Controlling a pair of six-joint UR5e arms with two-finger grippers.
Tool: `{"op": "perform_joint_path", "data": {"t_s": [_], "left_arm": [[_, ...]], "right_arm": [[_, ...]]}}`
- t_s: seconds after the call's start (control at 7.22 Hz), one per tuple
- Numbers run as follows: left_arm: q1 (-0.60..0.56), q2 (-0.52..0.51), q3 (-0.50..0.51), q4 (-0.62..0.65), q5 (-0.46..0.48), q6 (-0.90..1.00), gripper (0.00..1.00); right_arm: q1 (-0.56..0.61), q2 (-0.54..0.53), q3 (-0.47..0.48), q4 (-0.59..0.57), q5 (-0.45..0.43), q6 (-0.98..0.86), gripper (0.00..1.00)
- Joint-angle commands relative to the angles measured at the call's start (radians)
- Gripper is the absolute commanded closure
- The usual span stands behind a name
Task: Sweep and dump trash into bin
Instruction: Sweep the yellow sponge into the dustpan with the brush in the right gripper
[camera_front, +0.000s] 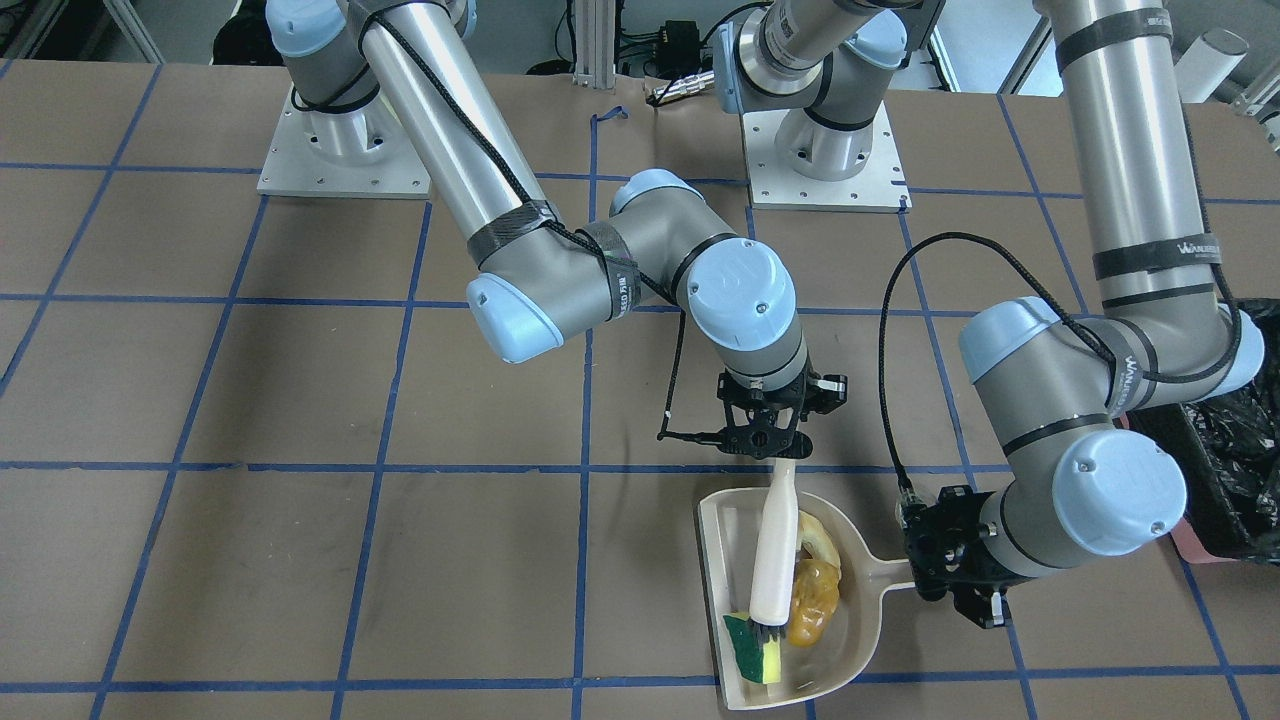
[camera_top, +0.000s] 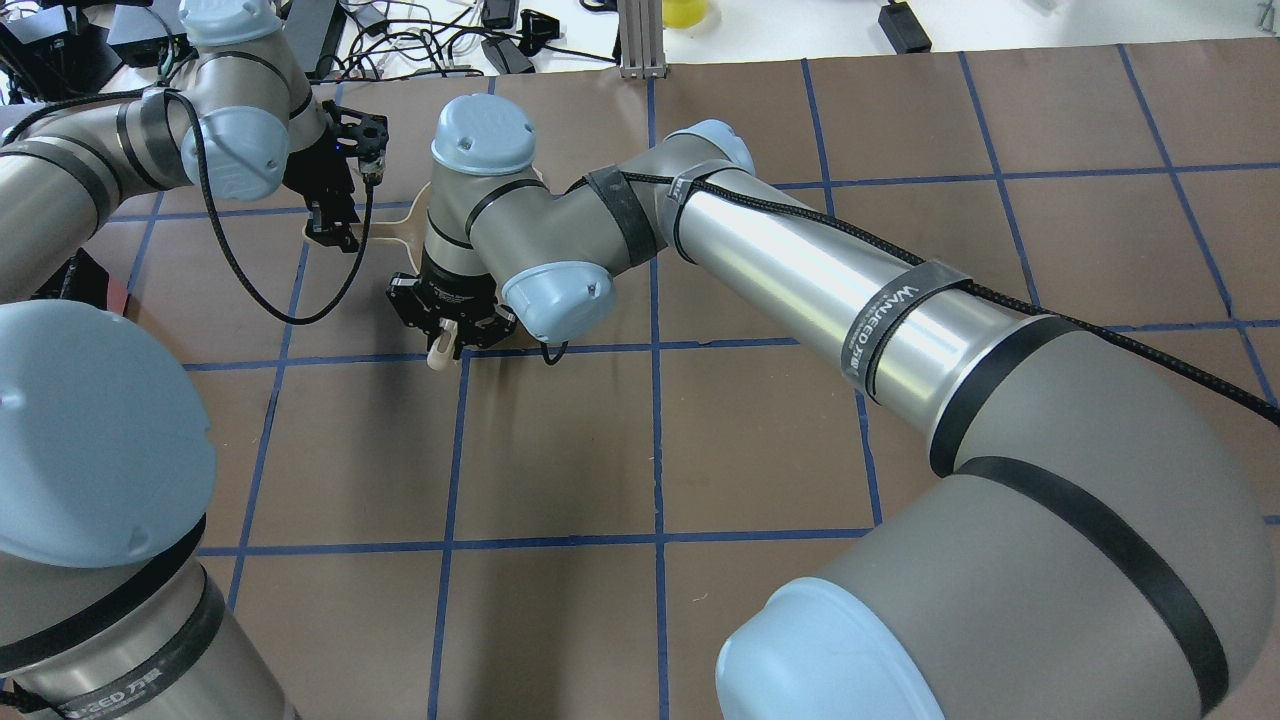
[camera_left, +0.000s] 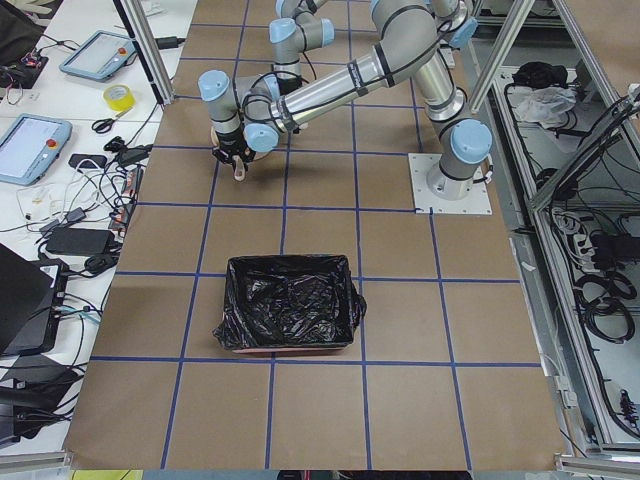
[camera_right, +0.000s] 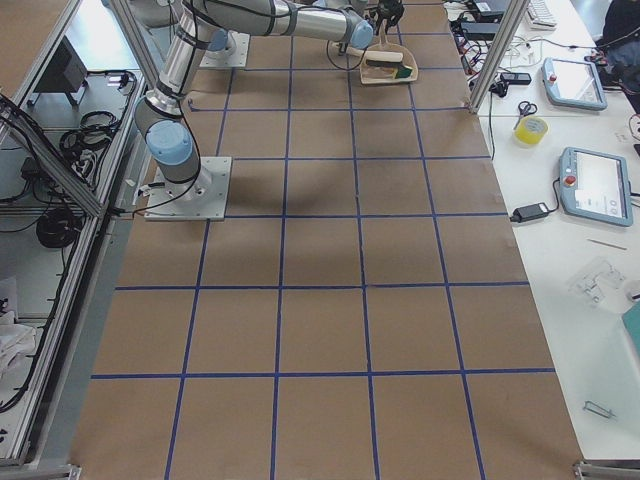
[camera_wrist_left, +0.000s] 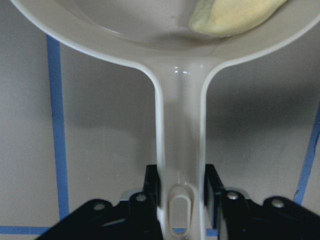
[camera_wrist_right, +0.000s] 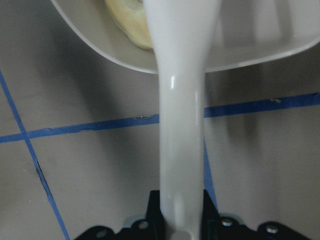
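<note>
Table (camera_front: 300, 560) is covered in brown paper and gridded with blue tape. Dustpan (camera_front: 857, 628) is held above it by the handle, in the left gripper. Bin (camera_left: 290, 263) is set on the table off the dustpan's handle side, apart from it. Two metal base plates (camera_front: 822, 178) are bolted down beyond the dustpan, on the robot's side.
</note>
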Motion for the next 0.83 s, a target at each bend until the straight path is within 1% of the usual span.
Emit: {"op": "perform_joint_path", "data": {"t_s": [0.0, 0.14, 0.28, 0.69], "left_arm": [[0.0, 0.0, -0.001, 0.0, 0.001, -0.001, 1.0], [0.0, 0.001, -0.001, 0.0, -0.001, -0.001, 1.0], [0.0, 0.001, -0.001, 0.0, -0.005, -0.001, 1.0], [0.005, 0.006, -0.002, 0.0, -0.007, 0.007, 1.0]], "right_arm": [[-0.001, -0.002, -0.003, -0.01, 0.016, 0.001, 1.0], [-0.003, -0.016, -0.005, -0.005, 0.024, 0.006, 1.0], [-0.004, -0.042, -0.003, 0.0, 0.065, 0.044, 1.0], [-0.014, -0.07, -0.002, 0.018, 0.079, 0.078, 1.0]]}}
